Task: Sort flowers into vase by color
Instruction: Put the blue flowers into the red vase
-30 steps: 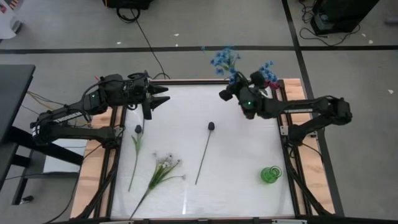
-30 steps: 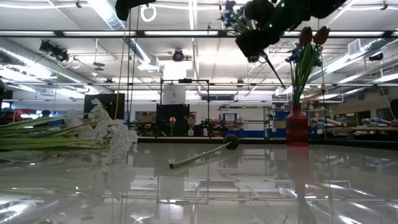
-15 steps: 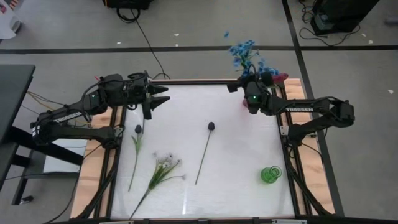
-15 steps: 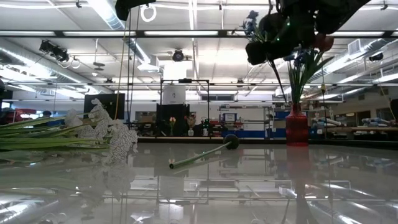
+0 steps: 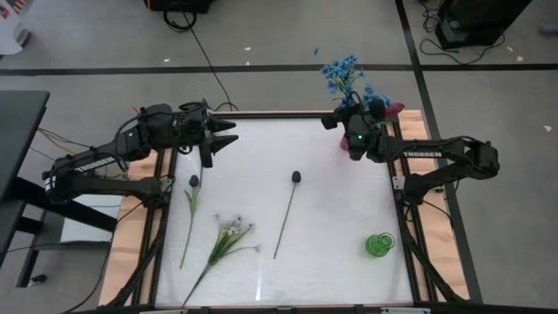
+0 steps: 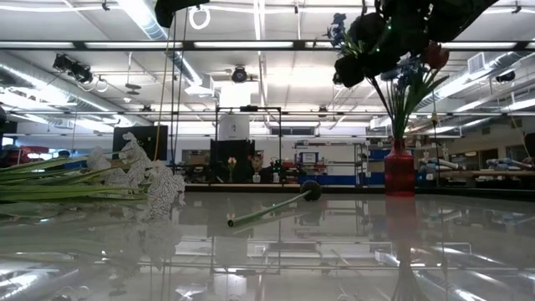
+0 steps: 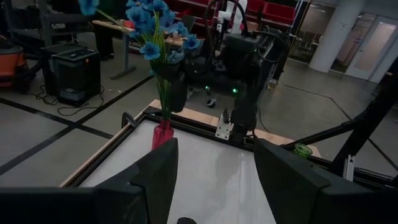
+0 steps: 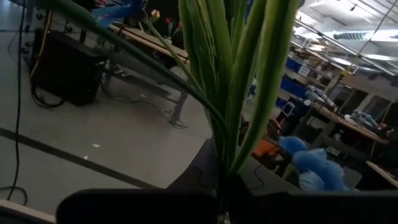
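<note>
- Right gripper (image 5: 335,121) clamped on blue flowers (image 5: 341,73), apparently over the red vase (image 6: 399,168) at tabletop's far right corner.
- Left gripper (image 5: 228,133) open, far left corner.
- White flowers (image 5: 232,230), two dark buds (image 5: 297,177) on tabletop.

Both arms are matte black, built of jointed tubular links with thin cables running along them. The right arm (image 5: 436,157) bears white lettering and a small green light; the left arm (image 5: 113,157) shows coloured wires near its base.
</note>
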You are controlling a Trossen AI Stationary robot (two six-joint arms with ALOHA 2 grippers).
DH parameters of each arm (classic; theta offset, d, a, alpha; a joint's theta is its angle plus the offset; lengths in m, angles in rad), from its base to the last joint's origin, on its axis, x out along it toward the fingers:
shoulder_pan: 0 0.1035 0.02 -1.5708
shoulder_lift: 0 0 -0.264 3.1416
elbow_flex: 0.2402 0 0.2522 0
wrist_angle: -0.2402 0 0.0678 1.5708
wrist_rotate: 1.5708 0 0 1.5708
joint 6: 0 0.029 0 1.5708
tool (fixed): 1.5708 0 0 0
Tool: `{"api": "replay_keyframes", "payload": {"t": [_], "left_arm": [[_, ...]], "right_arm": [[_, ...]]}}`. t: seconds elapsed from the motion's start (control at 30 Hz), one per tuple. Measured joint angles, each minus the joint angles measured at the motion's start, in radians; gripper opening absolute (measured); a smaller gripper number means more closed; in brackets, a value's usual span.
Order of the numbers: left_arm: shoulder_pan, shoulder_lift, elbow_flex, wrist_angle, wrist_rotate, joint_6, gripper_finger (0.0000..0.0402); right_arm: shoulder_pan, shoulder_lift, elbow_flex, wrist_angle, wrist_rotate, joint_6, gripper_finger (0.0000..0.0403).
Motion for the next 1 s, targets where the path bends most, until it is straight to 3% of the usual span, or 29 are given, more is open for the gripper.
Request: {"api": "replay_keyframes", "payload": {"t": [0.33,0.63,1.0], "left_arm": [[0.0,0.0,0.0,0.0,0.0,0.0,0.0218],[0.0,0.0,0.0,0.0,0.0,0.0,0.0218],[0.0,0.0,0.0,0.0,0.0,0.0,0.0218]], "right_arm": [[0.034,0.0,-0.023,-0.053,0.062,0.114,0.0012],[0.06,-0.005,0.029,0.062,0.071,-0.079,0.0012],[0.098,-0.085,-0.033,0.043,0.164,0.009,0.0012]]}}
